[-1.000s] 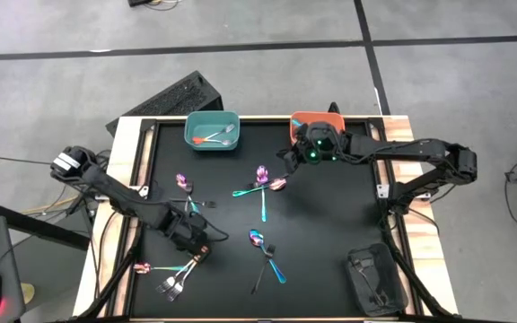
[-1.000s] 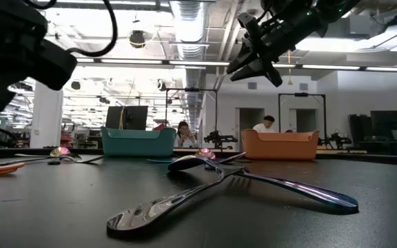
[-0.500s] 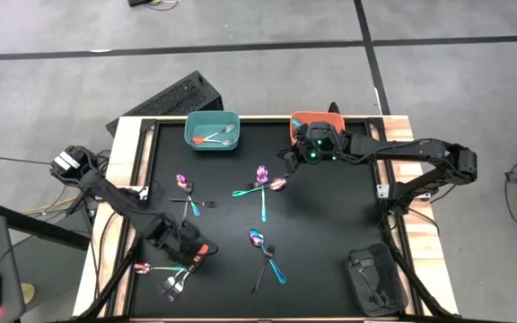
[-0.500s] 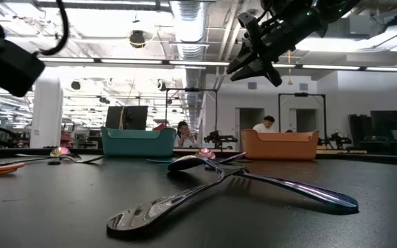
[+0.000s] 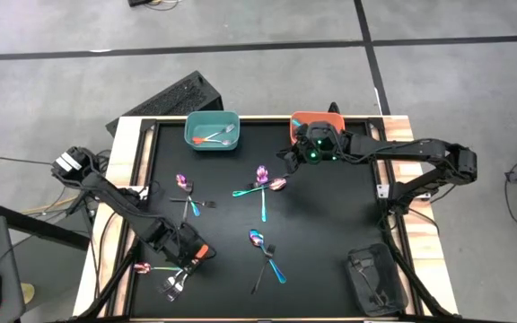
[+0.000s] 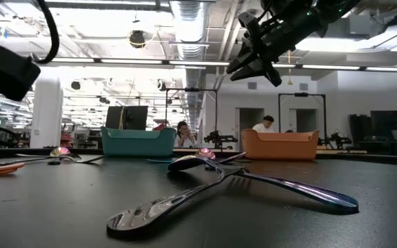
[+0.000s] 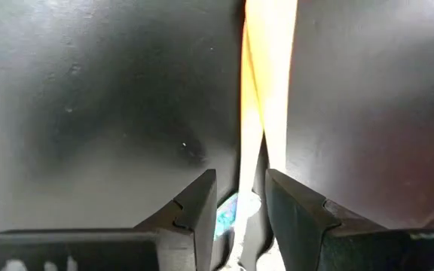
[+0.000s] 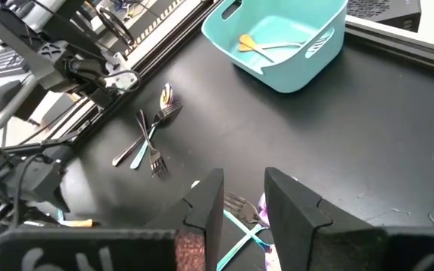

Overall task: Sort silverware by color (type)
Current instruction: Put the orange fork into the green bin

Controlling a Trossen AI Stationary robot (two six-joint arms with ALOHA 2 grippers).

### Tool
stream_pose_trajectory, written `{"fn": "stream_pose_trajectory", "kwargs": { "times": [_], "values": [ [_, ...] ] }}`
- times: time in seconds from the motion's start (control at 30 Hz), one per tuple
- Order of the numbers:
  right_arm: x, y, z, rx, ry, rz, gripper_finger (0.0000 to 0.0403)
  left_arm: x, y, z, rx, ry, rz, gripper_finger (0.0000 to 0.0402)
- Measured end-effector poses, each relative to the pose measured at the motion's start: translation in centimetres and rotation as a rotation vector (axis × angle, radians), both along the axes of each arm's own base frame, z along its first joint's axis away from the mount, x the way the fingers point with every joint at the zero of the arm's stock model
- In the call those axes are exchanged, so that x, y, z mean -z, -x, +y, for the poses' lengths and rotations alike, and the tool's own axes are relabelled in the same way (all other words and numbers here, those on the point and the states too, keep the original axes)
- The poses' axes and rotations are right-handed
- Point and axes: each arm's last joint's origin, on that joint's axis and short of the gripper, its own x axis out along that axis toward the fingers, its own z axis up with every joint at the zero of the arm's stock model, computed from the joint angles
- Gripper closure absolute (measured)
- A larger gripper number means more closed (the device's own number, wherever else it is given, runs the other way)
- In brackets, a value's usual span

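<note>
Your left gripper (image 7: 239,207) sits low on the bench (image 5: 330,233), fingers parted astride an orange-handled piece (image 7: 266,90); centre it before closing; right gripper (image 8: 241,199), open and empty, waits beside the orange bin (image 5: 305,117).

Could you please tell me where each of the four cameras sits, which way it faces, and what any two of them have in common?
High view: above the table, looking straight down; both arms show, the left gripper low over cutlery near the front-left corner.
Low view: at table-top height, looking level across crossed silverware into the room; the right gripper hangs overhead.
Left wrist view: on the left arm, close to the table; its fingers straddle an orange handle.
Right wrist view: on the right arm, looking down past its own fingers.
Shared: high and right wrist views both show the teal bin.
</note>
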Motion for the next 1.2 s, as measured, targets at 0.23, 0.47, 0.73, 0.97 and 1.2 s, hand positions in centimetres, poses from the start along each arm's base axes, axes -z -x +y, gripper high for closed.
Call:
{"fn": "stream_pose_trajectory", "kwargs": {
  "times": [0.23,0.47,0.73,0.97,1.2],
  "values": [
    [0.0,0.0,0.0,-0.010,-0.009,-0.003,0.0287,1.7,-0.8,-0.8,0.079,-0.017,0.068,0.0299],
    [-0.1,0.0,-0.1,-0.006,-0.009,-0.008,0.0287,1.9,-0.5,-0.5,0.057,-0.107,0.145,0.0343],
    [-0.2,0.0,-0.4,0.001,-0.004,-0.026,0.0287,0.9,-1.7,0.4,0.097,-0.093,0.138,0.0394],
    [-0.2,0.1,-0.8,0.015,-0.004,-0.026,0.0287,-2.7,-3.8,3.6,0.169,-0.214,0.098,0.0399],
    [-0.2,0.2,-0.8,-0.009,-0.019,-0.030,0.0287,-6.9,-5.4,9.5,0.281,-0.311,0.057,0.0401]
  ]
}}
